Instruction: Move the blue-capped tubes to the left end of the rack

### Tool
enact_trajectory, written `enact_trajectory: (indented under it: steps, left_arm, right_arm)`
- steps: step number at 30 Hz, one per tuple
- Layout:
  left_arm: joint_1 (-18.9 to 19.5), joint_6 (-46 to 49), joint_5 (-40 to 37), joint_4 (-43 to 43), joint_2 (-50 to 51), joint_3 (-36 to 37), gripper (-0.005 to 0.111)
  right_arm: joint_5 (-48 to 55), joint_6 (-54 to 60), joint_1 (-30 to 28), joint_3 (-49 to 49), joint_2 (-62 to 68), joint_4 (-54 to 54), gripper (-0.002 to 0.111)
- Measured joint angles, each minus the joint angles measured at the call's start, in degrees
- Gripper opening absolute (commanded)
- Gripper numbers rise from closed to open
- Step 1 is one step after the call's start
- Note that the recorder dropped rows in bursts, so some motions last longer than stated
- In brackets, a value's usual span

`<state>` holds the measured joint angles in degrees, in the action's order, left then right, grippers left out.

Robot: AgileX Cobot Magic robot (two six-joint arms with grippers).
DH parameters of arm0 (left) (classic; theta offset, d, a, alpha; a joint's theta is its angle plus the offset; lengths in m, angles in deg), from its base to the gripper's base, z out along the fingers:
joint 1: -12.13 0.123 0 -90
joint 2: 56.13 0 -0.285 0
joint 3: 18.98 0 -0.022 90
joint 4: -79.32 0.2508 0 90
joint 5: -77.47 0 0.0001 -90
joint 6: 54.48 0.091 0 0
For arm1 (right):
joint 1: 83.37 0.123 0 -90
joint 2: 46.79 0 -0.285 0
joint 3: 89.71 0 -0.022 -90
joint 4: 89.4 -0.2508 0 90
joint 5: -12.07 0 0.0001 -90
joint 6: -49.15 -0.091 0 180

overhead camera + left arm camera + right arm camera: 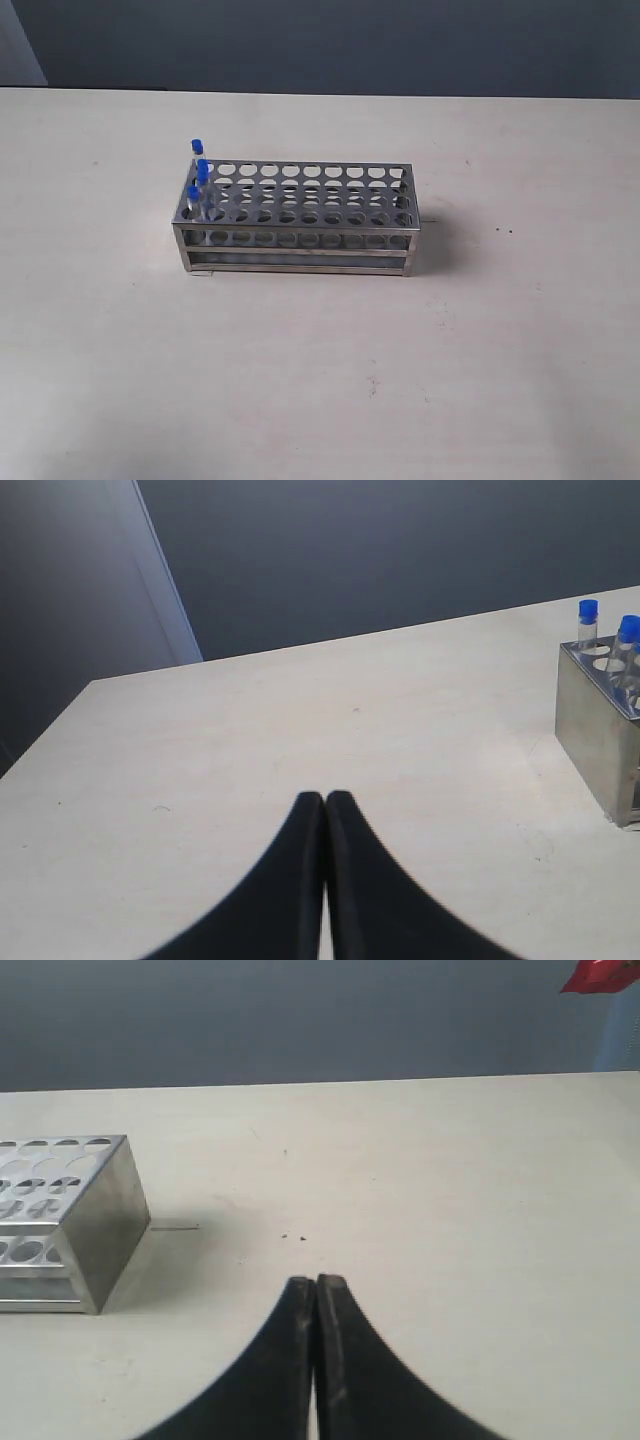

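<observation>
The shiny steel rack (295, 218) stands in the middle of the table in the exterior view. Blue-capped tubes (198, 175) stand upright in holes at its left end; I make out three blue caps there. The left wrist view shows that end of the rack (598, 720) with two blue-capped tubes (587, 620) at the frame's edge. My left gripper (325, 796) is shut with nothing in it, well away from the rack. The right wrist view shows the rack's other end (70, 1220), holes empty. My right gripper (316, 1281) is shut and empty, apart from the rack. Neither gripper shows in the exterior view.
The pale table (320, 380) spreads around the rack on all sides. A dark wall (330, 40) rises behind its far edge. A red object (600, 975) shows at the far corner in the right wrist view.
</observation>
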<state>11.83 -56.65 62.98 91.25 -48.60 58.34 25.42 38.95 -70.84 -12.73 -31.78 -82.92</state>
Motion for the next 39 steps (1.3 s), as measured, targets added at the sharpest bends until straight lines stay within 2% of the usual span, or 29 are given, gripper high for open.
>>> enact_trajectory:
  steps: [10, 39]
  left_arm:
    - [0.0, 0.0, 0.0, 0.0, 0.0, 0.0, 0.000]
    - [0.0, 0.0, 0.0, 0.0, 0.0, 0.0, 0.000]
  right_arm:
    - [2.4, 8.2, -8.0, 0.1, -3.0, -6.5, -0.001]
    - [4.0, 10.2, -8.3, 0.1, -3.3, -7.7, -0.001]
